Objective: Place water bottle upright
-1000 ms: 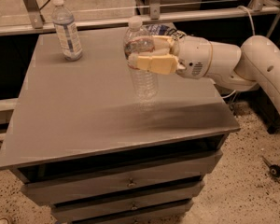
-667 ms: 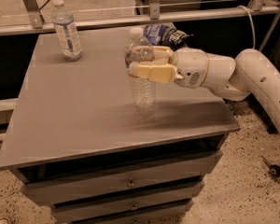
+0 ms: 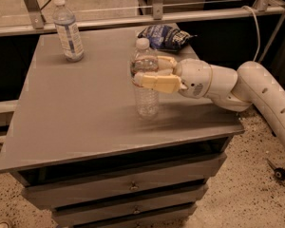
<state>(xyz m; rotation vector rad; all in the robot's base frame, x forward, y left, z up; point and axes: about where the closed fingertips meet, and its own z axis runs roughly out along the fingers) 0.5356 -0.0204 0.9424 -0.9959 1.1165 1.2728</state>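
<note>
End effector (image 3: 146,69) opening around the water bottle (image 3: 146,101) just under its shoulder, which stands vertical; base seemingly touching the bench (image 3: 76,108), release under way.

Clear water bottle (image 3: 146,99) upright on table (image 3: 80,113), gripper (image 3: 146,71) opening around its shoulder

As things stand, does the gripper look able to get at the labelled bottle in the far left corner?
Probably not yet: the gripper is still opening around the water bottle mid-table. Nothing stands between it and the labelled bottle.
</note>
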